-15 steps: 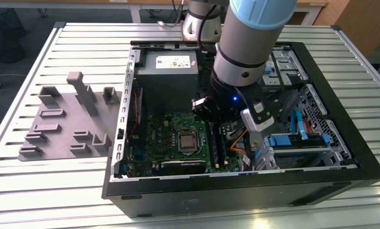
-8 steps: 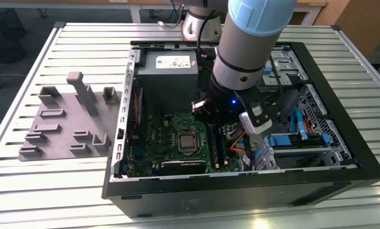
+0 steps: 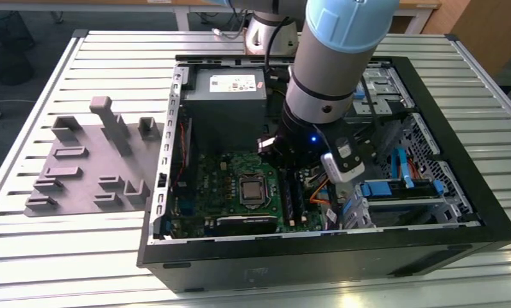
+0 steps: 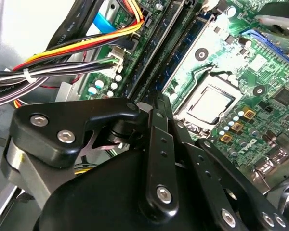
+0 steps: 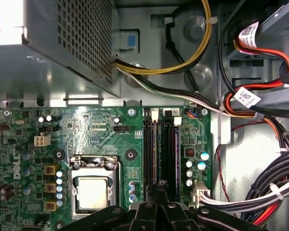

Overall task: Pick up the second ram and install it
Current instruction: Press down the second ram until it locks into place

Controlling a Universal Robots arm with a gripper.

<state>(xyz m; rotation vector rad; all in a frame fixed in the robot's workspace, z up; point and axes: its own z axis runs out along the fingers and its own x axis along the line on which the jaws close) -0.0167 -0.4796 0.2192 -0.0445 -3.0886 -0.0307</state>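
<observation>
My gripper [image 5: 159, 186] hangs low inside the open computer case [image 3: 460, 218], right over the two long black memory slots [image 5: 160, 144] beside the processor [image 5: 92, 192]. Its fingers [image 4: 156, 108] are drawn together into one narrow tip, and I see nothing between them. In the second wrist view a thin blue-green strip, seemingly the ram [image 4: 183, 53], lies along the slot nearer the processor. The tip points at the slots; I cannot tell whether it touches them. In the exterior view the arm's wrist [image 3: 311, 151] covers only the far end of the slots [image 3: 291, 196].
The power supply [image 3: 225, 96] stands at the far end of the board. Bundled cables [image 5: 260, 192] run close beside the slots. Blue drive-bay clips [image 3: 396, 186] sit on the exterior view's right. A grey fixture tray [image 3: 93, 167] lies outside the case on the slatted table.
</observation>
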